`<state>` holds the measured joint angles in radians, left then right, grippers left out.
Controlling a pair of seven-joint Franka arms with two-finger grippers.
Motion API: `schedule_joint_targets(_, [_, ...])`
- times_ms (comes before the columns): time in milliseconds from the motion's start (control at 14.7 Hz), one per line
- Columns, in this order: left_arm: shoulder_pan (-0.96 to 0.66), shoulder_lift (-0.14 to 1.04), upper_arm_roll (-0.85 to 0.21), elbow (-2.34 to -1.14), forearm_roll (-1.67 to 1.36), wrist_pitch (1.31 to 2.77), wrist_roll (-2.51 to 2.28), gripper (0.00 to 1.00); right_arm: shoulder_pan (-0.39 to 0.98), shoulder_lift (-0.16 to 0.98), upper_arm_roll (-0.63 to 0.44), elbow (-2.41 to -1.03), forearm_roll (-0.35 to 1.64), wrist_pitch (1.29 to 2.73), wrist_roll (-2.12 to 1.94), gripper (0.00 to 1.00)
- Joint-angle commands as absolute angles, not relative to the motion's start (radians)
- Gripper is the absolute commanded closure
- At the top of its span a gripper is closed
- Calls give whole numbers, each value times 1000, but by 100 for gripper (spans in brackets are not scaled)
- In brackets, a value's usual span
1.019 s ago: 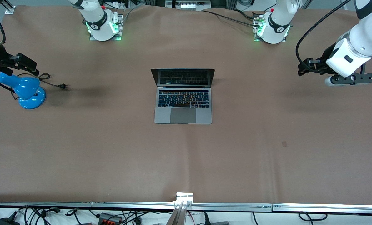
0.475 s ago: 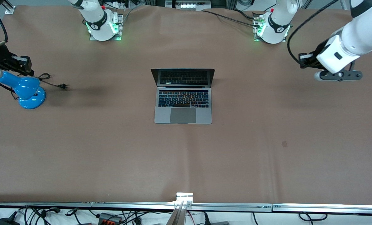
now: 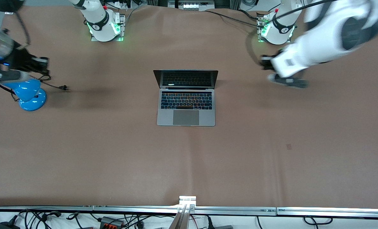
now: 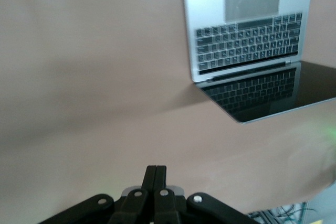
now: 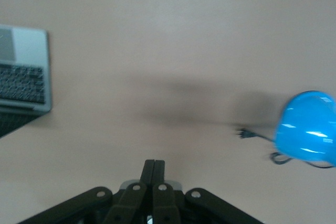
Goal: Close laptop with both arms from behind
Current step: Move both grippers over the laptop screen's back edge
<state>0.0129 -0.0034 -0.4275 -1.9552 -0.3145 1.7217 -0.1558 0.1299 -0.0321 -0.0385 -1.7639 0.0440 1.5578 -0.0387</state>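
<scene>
The table (image 3: 112, 152) carries the laptop (image 3: 186, 98) at its middle, lid raised. The lid's back should be met by both clenched grippers together, then pushed down evenly. The left gripper (image 3: 266, 63) hangs toward the left arm's end from the laptop; the right gripper (image 3: 41, 63) is over a blue lamp (image 3: 30, 93), whose cord (image 3: 54, 83) lies clear of the laptop.

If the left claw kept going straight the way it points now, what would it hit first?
Probably bare table. In the left wrist view, the shut left claw points at open cloth, with the laptop off to one side; depth is unclear.
</scene>
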Motion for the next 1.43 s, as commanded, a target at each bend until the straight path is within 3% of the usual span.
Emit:
schedule_joint_targets(0, [15,-31,-557,-2120,-380,1917,-219,100,219,14,-46,-1776,151,1526,-43,100])
schedule_joint_targets(204, [15,-12,-649,-2232,-434,2080,-219,100,311,17,-45,-1839,277,1555,-44,100])
schedule_joint_targets(815, [15,31,-706,-2240,-434,2126,-253,100,635,8,-46,-2066,370,1753,70,100])
schedule_joint_targets(1358, [15,79,-761,-2278,-434,2226,-336,100,702,72,-46,-2099,368,1860,81,100])
